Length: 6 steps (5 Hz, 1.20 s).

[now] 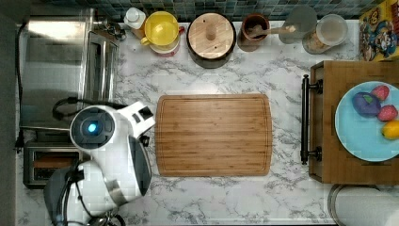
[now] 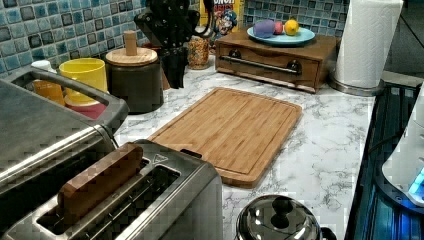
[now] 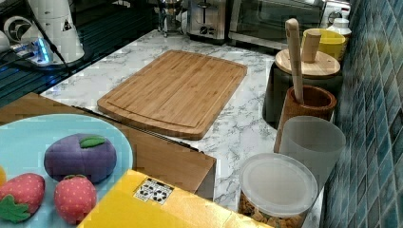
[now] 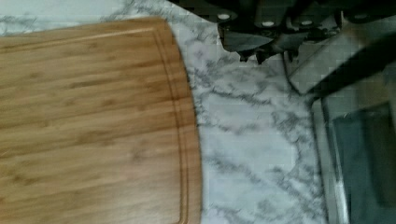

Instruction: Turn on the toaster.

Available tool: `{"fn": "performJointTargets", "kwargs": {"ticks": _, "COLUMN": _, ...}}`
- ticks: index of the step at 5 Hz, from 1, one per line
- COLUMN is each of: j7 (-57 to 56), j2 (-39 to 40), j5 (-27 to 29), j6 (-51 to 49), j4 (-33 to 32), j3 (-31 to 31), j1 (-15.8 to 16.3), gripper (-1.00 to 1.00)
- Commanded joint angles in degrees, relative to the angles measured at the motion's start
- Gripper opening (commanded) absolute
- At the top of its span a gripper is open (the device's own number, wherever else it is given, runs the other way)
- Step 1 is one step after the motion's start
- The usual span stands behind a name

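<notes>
The toaster [image 2: 170, 195] stands at the left view's bottom left, a brown slice [image 2: 100, 180] standing up out of one slot. In the top view the toaster [image 1: 40, 162] is at the lower left, its end toward the cutting board hidden under my white arm [image 1: 113, 141]. In the right view the toaster [image 3: 206, 19] shows its end with a black lever and knobs. My black gripper [image 2: 175, 80] hangs above the counter by the board's corner, apart from the toaster. Its jaws look shut with nothing between them. In the wrist view the gripper [image 4: 254, 58] is over bare marble.
The large toaster oven [image 1: 61, 70] sits beside the toaster, its handle and glass door [image 4: 359, 158] close to the gripper. The bamboo cutting board [image 1: 214, 135] lies mid-counter. A small steel pot [image 2: 277, 220] stands near the toaster. Canisters line the back wall; a wooden box [image 1: 324, 155] is on the top view's right.
</notes>
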Motion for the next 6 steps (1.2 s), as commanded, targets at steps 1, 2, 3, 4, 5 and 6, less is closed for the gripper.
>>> {"fn": "performJointTargets", "kwargs": {"ticks": 1, "j7": -5.0, "j2": -1.2, "j5": 2.2, "j6": -0.8, "j4": -0.2, "j3": 3.4, "j1": 4.1, "gripper": -1.00}}
{"fn": "performJointTargets", "kwargs": {"ticks": 2, "j7": -5.1, "j2": 0.5, "j5": 2.3, "j6": -1.9, "j4": -0.9, "j3": 4.1, "j1": 5.4, "gripper": -1.00}}
{"fn": "performJointTargets", "kwargs": {"ticks": 3, "j7": -6.7, "j2": -1.4, "j5": 3.9, "j6": -0.6, "j4": -3.0, "j3": 4.6, "j1": 6.0, "gripper": -1.00}}
{"fn": "performJointTargets", "kwargs": {"ticks": 4, "j7": -9.4, "j2": -4.6, "j5": 7.3, "j6": 2.8, "j4": -5.5, "j3": 5.5, "j1": 5.4, "gripper": -1.00}}
{"fn": "performJointTargets", "kwargs": {"ticks": 5, "j7": -10.7, "j2": -3.9, "j5": 8.1, "j6": 2.7, "j4": -5.6, "j3": 6.5, "j1": 4.6, "gripper": -1.00}}
{"fn": "performJointTargets", "kwargs": {"ticks": 6, "j7": -11.0, "j2": -3.4, "j5": 8.3, "j6": 2.9, "j4": -6.1, "j3": 6.6, "j1": 5.2, "gripper": -1.00}}
